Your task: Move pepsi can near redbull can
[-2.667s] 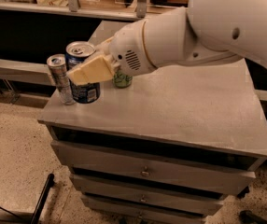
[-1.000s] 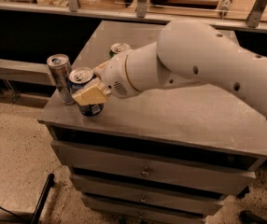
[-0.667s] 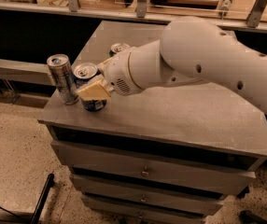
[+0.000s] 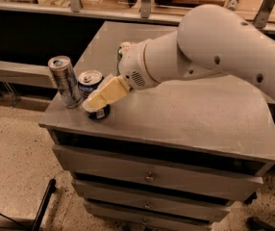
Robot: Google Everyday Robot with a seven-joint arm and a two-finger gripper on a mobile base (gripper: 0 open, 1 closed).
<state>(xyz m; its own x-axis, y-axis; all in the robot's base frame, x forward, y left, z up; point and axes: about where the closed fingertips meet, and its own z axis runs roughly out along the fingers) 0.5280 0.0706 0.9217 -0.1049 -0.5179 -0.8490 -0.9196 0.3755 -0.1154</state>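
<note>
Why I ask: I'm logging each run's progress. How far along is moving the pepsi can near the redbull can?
Done: the pepsi can appears to stand on the cabinet top, right beside the redbull can. In hand: the gripper is at the pepsi can, across its front. Left: probably only backing the gripper away from the can.
</note>
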